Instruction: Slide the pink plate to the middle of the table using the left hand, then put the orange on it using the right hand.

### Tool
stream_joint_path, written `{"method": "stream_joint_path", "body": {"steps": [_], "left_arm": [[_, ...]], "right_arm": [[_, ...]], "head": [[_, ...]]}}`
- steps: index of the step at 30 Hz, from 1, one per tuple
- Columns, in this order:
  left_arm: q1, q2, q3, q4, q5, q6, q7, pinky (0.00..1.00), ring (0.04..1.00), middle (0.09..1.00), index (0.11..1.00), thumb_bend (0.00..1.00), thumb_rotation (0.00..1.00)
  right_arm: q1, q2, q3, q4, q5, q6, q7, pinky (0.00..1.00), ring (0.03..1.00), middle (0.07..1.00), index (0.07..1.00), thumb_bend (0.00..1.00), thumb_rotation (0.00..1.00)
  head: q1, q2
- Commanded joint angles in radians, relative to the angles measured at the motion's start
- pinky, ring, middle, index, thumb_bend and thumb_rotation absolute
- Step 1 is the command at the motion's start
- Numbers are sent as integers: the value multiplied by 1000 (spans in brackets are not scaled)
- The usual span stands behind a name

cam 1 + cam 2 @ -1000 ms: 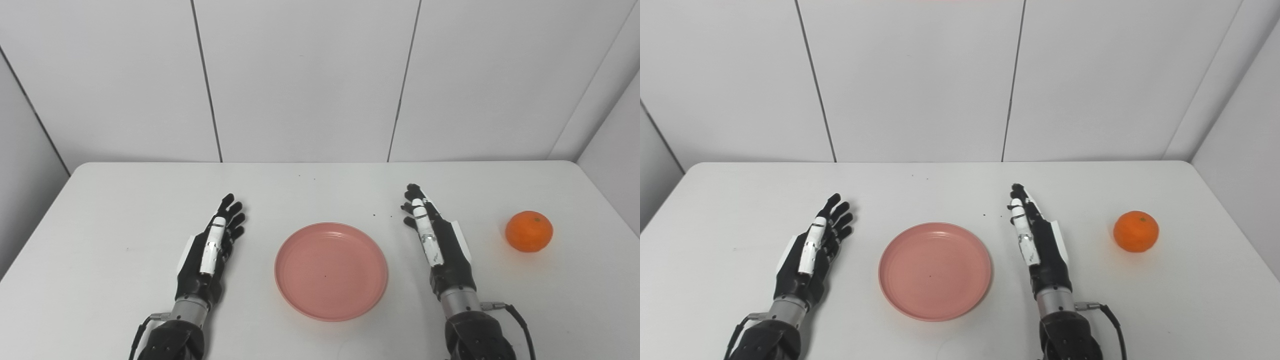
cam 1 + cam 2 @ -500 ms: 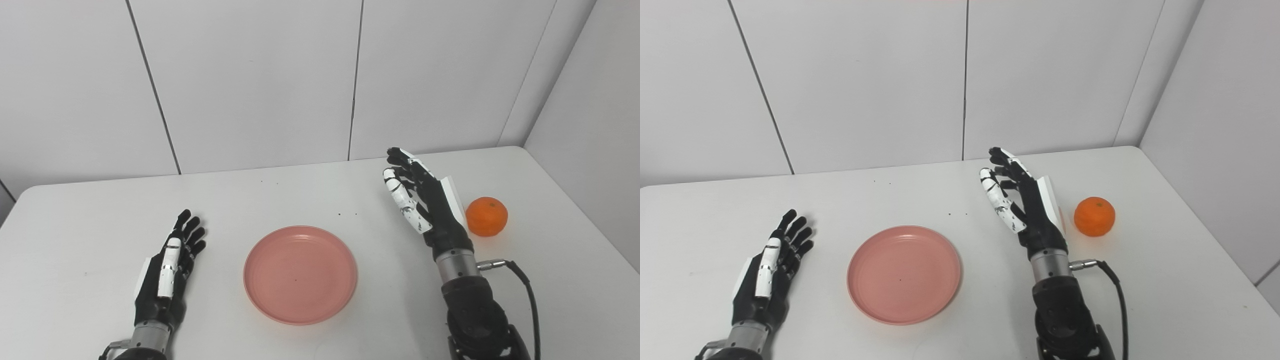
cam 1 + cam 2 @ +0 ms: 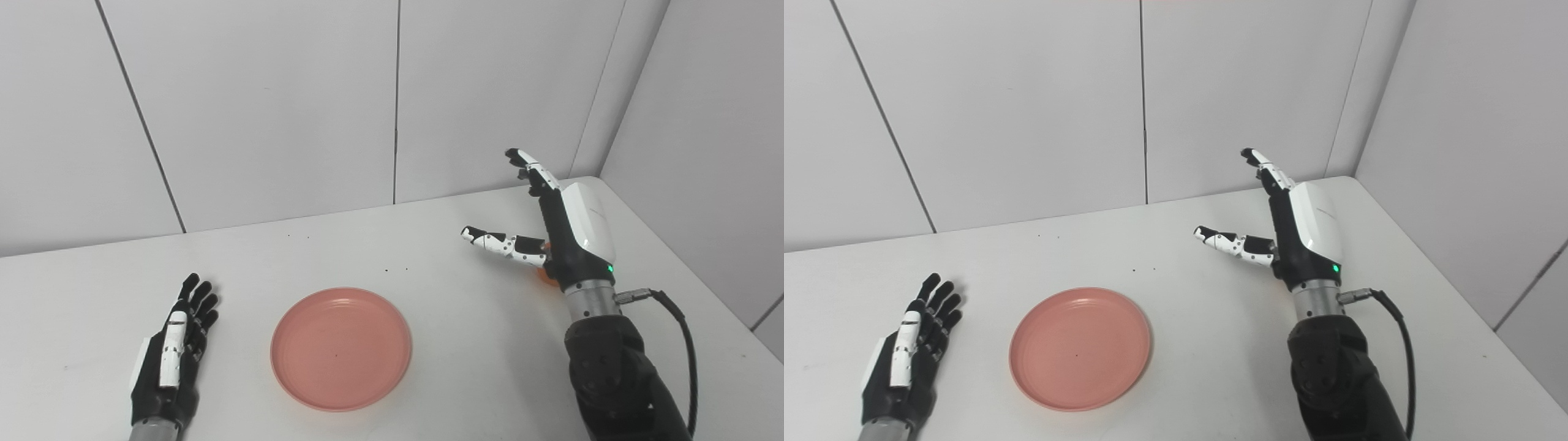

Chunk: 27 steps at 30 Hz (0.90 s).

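Nearest the camera, at the lower left, the left hand lies low over the white table, palm turned inward, its fingers straight and slightly spread, holding nothing. It sits well to the left of the pink plate, with a clear strip of table between them.

The pink plate rests flat on the table, roughly midway across its width and toward the near side. Its dish is bare apart from a tiny dark speck.

Farther back and to the right, the right arm rises from the bottom edge, a black cable looping off its wrist. The right hand is raised above the table, spread wide, fingers pointing up and away and the thumb stretched out to the left; it grips nothing.

The orange is almost wholly hidden behind that hand: only a small orange sliver shows beside the wrist, apparently on the table near the far right corner, well apart from the plate.
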Motion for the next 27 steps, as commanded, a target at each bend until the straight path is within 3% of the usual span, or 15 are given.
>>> {"method": "stream_joint_path", "body": {"steps": [1, 4, 9, 15, 22, 27], "left_arm": [[-16, 8, 0, 3, -3, 23, -2, 984, 963, 965, 949, 326, 1000], [-21, 12, -1, 7, -2, 25, -5, 979, 966, 972, 956, 327, 1000], [-27, 16, 2, 10, -5, 23, -7, 972, 967, 973, 956, 328, 1000], [-40, 23, 2, 25, -7, 15, -17, 984, 976, 984, 964, 369, 1000], [-36, 28, -4, -13, 2, 46, -13, 993, 984, 993, 976, 377, 1000], [-33, 30, -3, -29, 0, 61, -12, 989, 981, 990, 975, 370, 1000]], "right_arm": [[-22, -24, -22, -45, -36, 23, 9, 769, 855, 883, 884, 854, 456], [-28, -45, -47, -54, -73, 58, 31, 694, 827, 915, 913, 850, 375], [-42, -52, -72, -59, -113, 120, 94, 778, 893, 950, 948, 853, 319], [-48, -47, -93, -33, -144, 126, 131, 769, 895, 960, 958, 856, 285], [-39, -26, -152, 7, -186, 127, 189, 669, 839, 932, 946, 908, 384], [-38, -17, -182, 33, -235, 127, 226, 663, 828, 916, 935, 958, 441]], "head": [[-13, -4], [-28, -5], [-45, -10], [-54, -15], [-58, -12], [-66, -8]]}}
